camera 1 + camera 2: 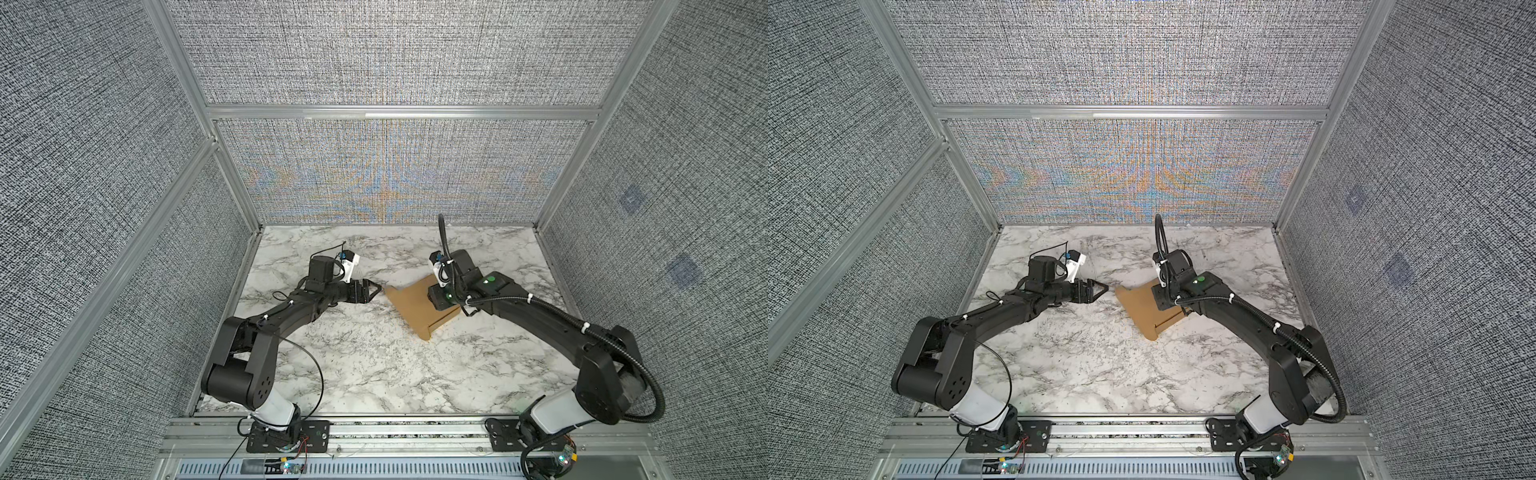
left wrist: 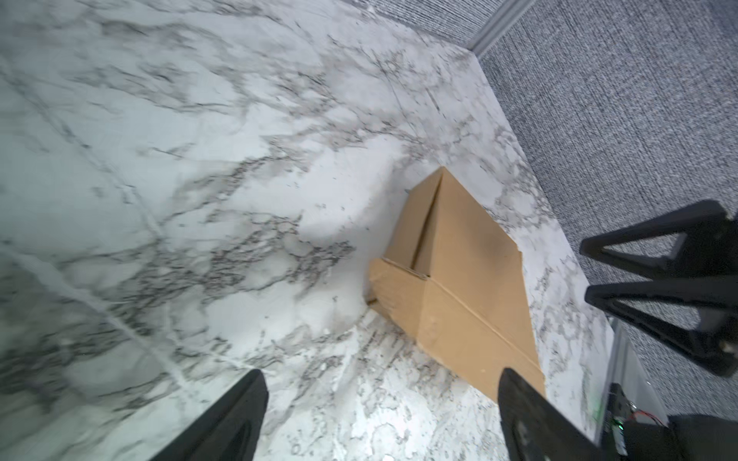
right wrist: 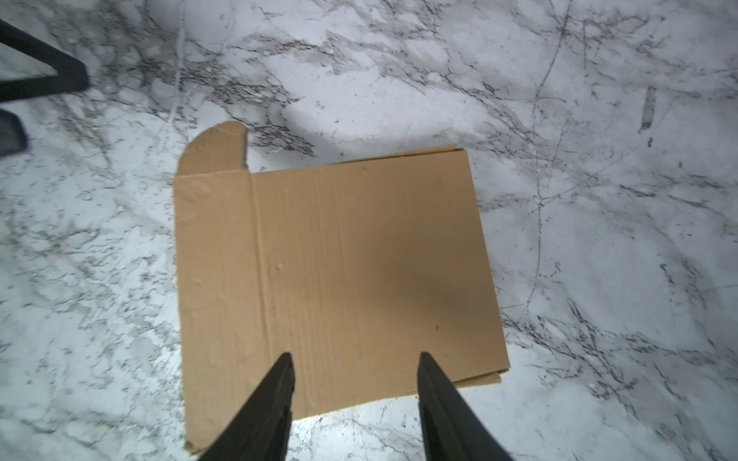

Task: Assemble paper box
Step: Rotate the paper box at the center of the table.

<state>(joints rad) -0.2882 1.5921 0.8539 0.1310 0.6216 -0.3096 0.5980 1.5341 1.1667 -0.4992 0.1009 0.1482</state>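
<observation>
Top views, box: the paper box lay on the counter, right of centre, in both top views. Its lid was down, and one flap edge ran from about 11 to 5 o'clock.
Top views, left tool: the left tool lay at 9 o'clock of the box, tips just beside its nearest corner. Contact could not be told.
Top views, right arm: the right arm reached in from 4 o'clock. Its wrist stood over the lid and hid what lay beneath.
Left wrist, left tool: the fingers were spread wide with nothing between them. The picture was blurred.
Left wrist, box: tan corrugated cardboard, side wall raised and lid laid over it. A rounded ear hung free at the corner facing this tool.
Left wrist, right tool: the right tool showed both fingers apart, near the lid.
Right wrist, right tool: the fingers were parted over the lid, gripping nothing. Whether they pressed on it could not be told.
Right wrist, flap: the front flap lay flat and untucked, the ear at its end.
Judgement: the left tool was nearer the flap, so tucking would likely fall to it while the right tool steadied the lid.
</observation>
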